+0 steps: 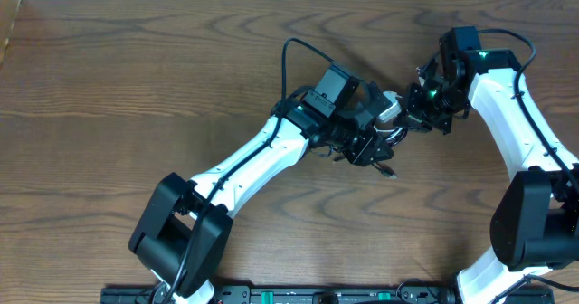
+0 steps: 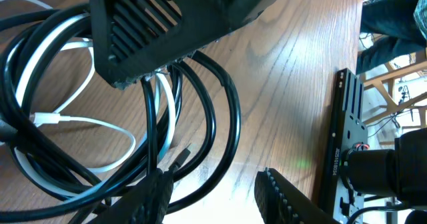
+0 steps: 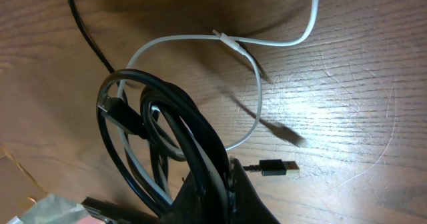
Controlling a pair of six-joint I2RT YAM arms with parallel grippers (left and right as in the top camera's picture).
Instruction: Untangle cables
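The left pincer (image 2: 212, 177) stands partway open above the table (image 1: 136, 87) and clamps nothing; a loop of the black cable (image 2: 233, 111) runs close by its fingers. The black cable and the white cable (image 2: 80, 121) hang coiled together above the table, between the two arms. The right pincer (image 3: 212, 176) is closed tight on the black coils, with a small plug (image 3: 277, 167) hanging in the air nearby.

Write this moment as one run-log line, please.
right pincer: shut on black cable | left pincer: open | white cable: tangled in black cable

Wood-grain table (image 1: 136, 87) — the cables (image 3: 180, 117) are held up above it.
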